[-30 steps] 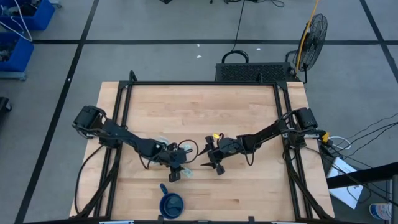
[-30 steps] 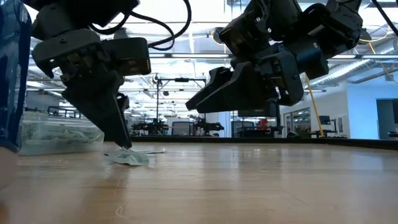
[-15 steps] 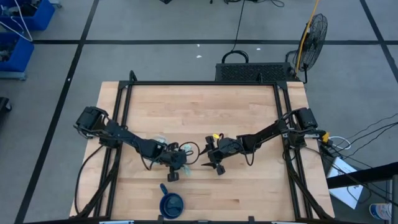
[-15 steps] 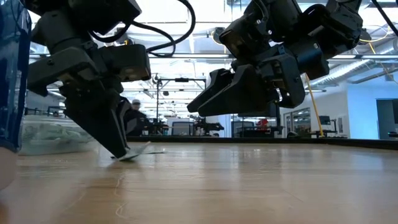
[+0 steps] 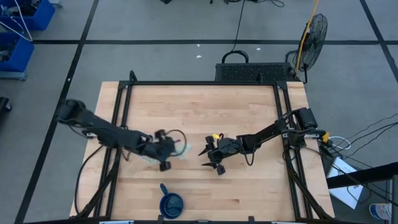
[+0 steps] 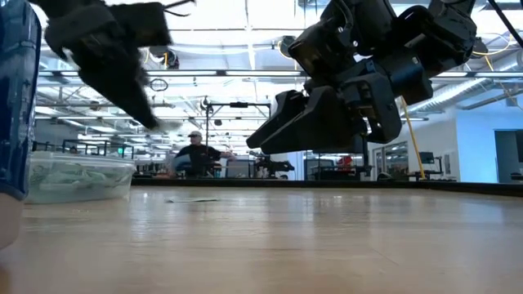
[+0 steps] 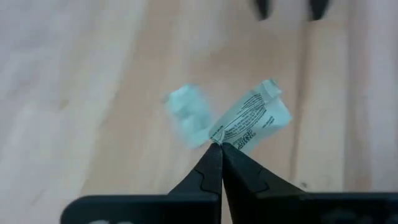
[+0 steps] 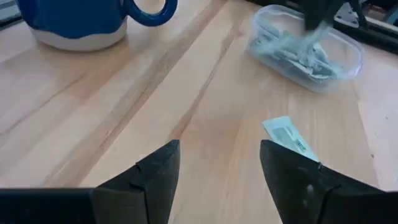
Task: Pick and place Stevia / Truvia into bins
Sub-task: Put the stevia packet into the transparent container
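Observation:
My left gripper [image 7: 217,147] is shut on a pale green and white Stevia sachet [image 7: 252,119] and hangs well above the table [image 6: 151,122], close by the clear tub [image 8: 305,46]. The tub holds several sachets and stands on the wood. Another sachet [image 8: 289,138] lies flat on the table between the two grippers; in the left wrist view it shows blurred [image 7: 186,115]. My right gripper [image 8: 217,165] hovers open over bare wood at mid-table [image 5: 208,157], right of the left gripper [image 5: 168,152]. My left gripper pinches the sachet by one corner [image 7: 219,140] between its two fingertips. The rest of the sachet sticks out past the tips. It is lifted clear of the table.
A dark blue cup with a handle [image 5: 171,203] stands near the table's front edge, in front of the grippers. Bare wood stretches across the far half and the right side of the table [image 5: 205,106]. People and equipment show in the room beyond.
My left gripper has shut on a sachet lying on the table. It then rose and swung toward the far left, toward the tub, lifting that sachet clear. A second sachet stayed flat on the wood.

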`<action>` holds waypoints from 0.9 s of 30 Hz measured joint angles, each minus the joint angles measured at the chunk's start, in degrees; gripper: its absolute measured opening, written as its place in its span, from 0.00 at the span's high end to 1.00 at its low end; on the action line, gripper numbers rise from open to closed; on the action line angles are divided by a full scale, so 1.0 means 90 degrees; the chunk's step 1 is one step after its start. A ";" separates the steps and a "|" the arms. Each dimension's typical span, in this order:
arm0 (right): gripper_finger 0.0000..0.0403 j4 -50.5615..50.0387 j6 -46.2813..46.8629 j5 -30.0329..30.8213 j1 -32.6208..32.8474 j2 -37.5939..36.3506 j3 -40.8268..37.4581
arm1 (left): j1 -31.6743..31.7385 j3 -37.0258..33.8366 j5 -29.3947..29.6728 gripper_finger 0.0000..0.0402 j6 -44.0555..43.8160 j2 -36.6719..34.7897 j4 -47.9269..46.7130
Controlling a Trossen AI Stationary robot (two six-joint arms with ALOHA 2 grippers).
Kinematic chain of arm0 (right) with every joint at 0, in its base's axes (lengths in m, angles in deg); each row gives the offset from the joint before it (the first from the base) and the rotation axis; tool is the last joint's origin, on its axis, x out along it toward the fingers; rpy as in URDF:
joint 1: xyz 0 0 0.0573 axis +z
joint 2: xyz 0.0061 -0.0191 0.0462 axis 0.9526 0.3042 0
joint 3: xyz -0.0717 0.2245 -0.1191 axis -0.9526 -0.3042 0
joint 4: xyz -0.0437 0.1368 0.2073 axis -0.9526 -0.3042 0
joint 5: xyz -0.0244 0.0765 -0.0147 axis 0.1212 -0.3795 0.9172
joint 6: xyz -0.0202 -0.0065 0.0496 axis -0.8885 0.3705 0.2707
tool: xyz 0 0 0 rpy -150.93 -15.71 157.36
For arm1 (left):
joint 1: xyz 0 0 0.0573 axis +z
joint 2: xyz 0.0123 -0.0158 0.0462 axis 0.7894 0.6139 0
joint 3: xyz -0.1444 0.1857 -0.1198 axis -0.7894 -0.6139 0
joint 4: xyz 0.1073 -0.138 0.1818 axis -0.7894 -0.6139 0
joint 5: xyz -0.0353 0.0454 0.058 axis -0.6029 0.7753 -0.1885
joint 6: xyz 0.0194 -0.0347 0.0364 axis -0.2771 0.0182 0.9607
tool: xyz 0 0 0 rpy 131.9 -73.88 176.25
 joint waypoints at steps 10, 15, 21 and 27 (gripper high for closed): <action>0.47 -0.0302 -0.0005 0.0002 0.0000 0.0000 0.0000 | -0.0668 0.0005 0.0261 0.95 -0.3275 -0.1055 -0.3438; 0.47 -0.0331 0.0067 0.0002 0.0000 0.0000 0.0000 | -0.0715 0.0003 0.0212 0.90 -0.3572 -0.0835 -0.3621; 0.47 -0.0303 0.0109 0.0002 -0.0002 0.0000 0.0000 | -0.0519 -0.0002 0.0217 0.78 -0.3615 -0.0551 -0.3700; 0.47 -0.0200 0.0102 0.0002 -0.0007 0.0000 0.0000 | -0.0317 -0.0002 -0.0094 0.68 -0.3331 -0.0588 -0.3657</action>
